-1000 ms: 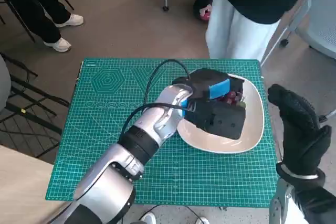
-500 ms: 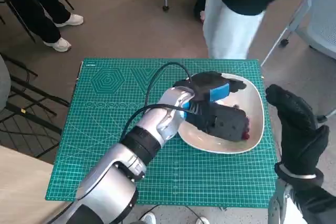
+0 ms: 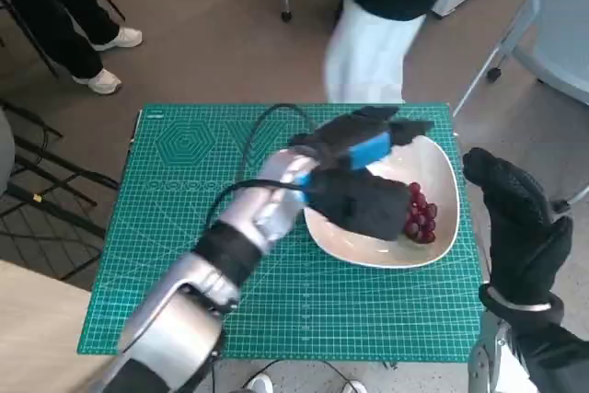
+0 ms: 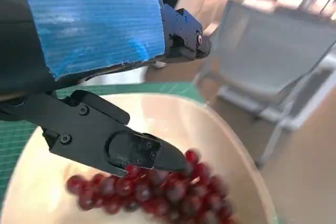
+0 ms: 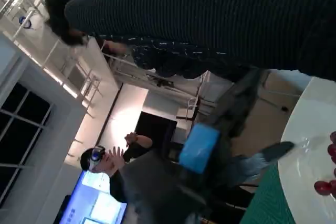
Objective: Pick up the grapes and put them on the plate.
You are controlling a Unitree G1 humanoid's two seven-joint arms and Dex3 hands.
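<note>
A bunch of dark red grapes (image 3: pixel 421 214) lies on the white plate (image 3: pixel 438 175), toward its right side, on the green cutting mat. My left hand (image 3: pixel 363 177), black with blue tape, hovers over the plate's left half with its fingers apart and nothing in them. In the left wrist view the grapes (image 4: pixel 163 188) rest on the plate (image 4: pixel 231 150) just beyond my left hand's fingertips (image 4: pixel 168 157). My right hand (image 3: pixel 515 218), in the black glove, stands upright off the mat's right edge, holding nothing. The right wrist view catches a few grapes (image 5: pixel 328 182) inside the plate.
The green mat (image 3: pixel 175 209) covers the small table. A person in a dark top and pale trousers (image 3: pixel 368 43) stands just behind the table. Another person's legs and white shoes (image 3: pixel 101 52) are at the back left. A chair (image 3: pixel 552 34) stands at the back right.
My left hand let go of the grapes, which now lie on the plate's right side, and it has drawn back to the left and up. The person behind has shifted left.
</note>
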